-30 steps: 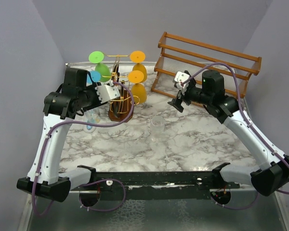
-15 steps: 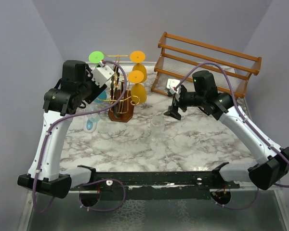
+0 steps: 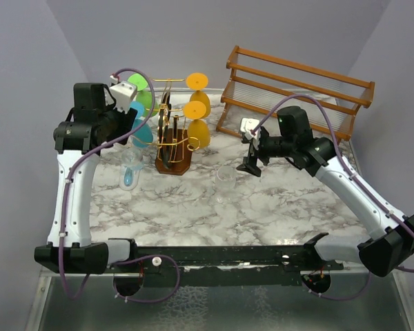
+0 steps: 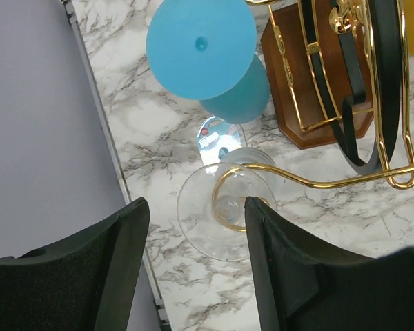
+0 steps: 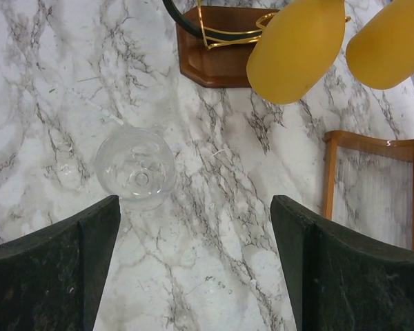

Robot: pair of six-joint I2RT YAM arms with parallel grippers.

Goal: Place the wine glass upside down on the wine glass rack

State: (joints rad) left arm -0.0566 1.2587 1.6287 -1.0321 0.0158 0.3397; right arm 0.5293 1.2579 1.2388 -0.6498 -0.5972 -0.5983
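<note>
Left claw (image 4: pixel 193 207) high beside the wine glass rack (image 3: pixel 171 138), right claw (image 5: pixel 194 203) near the wine glass (image 5: pixel 135 167), both agape, empty.

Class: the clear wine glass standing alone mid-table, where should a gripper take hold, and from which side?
Probably the stem, approached level from the right: the clear wine glass seems upright, its bowl wide and rounded, and the open right gripper hovers nearest on that side.

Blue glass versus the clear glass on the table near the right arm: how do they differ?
The blue glass is opaque; the clear glass is see-through. The blue glass hangs foot-up on the rack; the clear glass stands on the table, off the rack. Both are wine glasses.
</note>
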